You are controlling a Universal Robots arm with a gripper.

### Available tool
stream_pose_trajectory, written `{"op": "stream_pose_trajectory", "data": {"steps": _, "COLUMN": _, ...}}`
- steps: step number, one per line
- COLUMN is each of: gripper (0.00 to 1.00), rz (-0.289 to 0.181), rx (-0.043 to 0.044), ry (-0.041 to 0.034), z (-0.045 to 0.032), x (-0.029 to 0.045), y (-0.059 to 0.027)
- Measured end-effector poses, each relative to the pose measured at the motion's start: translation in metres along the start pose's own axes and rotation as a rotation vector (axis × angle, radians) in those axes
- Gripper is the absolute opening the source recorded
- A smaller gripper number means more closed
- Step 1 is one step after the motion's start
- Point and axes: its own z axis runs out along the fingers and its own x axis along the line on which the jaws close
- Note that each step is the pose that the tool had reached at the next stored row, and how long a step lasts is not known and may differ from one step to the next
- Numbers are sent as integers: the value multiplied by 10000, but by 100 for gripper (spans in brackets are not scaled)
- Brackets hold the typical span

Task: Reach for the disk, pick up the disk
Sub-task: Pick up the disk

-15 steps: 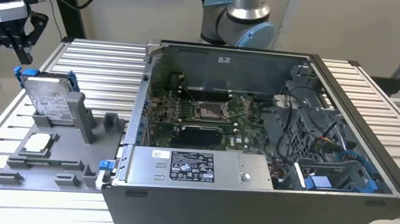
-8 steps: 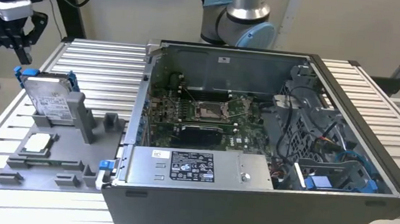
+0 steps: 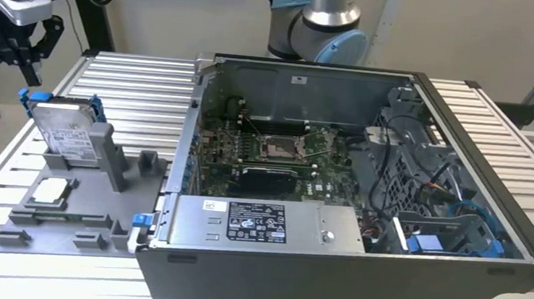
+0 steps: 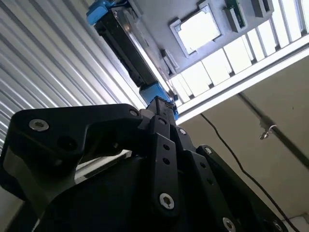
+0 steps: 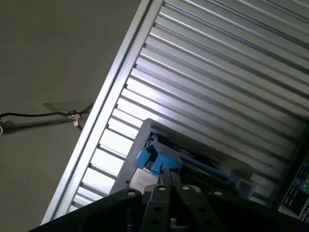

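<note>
Over the desk (image 3: 137, 80), the pincer (image 3: 31, 65) hangs close above the disk (image 3: 63, 132), nearly closed and empty, the disk propped upright in its grey stand (image 3: 101, 160), seemingly for an easy grip.

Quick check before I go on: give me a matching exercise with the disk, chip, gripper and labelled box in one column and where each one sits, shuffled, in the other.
Column one
1. disk
2. chip
3. gripper
4. labelled box

Column two
a. lying flat in the grey fixture
b. standing on edge in the fixture
c. above the disk, at the exterior view's left
d. inside the open case

Pairs: 1-b, 2-a, 3-c, 4-d
</note>
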Motion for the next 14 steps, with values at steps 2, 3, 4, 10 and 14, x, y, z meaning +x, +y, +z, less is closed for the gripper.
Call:
{"op": "stream_pose_trajectory", "data": {"steps": 2, "gripper": 0, "rz": -338, "rx": 6, "ry": 13, "z": 0, "x": 0, "y": 0}}
{"op": "stream_pose_trajectory", "data": {"steps": 3, "gripper": 0, "rz": -519, "rx": 9, "ry": 20, "z": 0, "x": 0, "y": 0}}
{"op": "stream_pose_trajectory", "data": {"steps": 4, "gripper": 0, "rz": -699, "rx": 12, "ry": 27, "z": 0, "x": 0, "y": 0}}
{"op": "stream_pose_trajectory", "data": {"steps": 10, "gripper": 0, "rz": -1777, "rx": 30, "ry": 69, "z": 0, "x": 0, "y": 0}}
{"op": "stream_pose_trajectory", "data": {"steps": 14, "gripper": 0, "rz": -2510, "rx": 41, "ry": 97, "z": 0, "x": 0, "y": 0}}
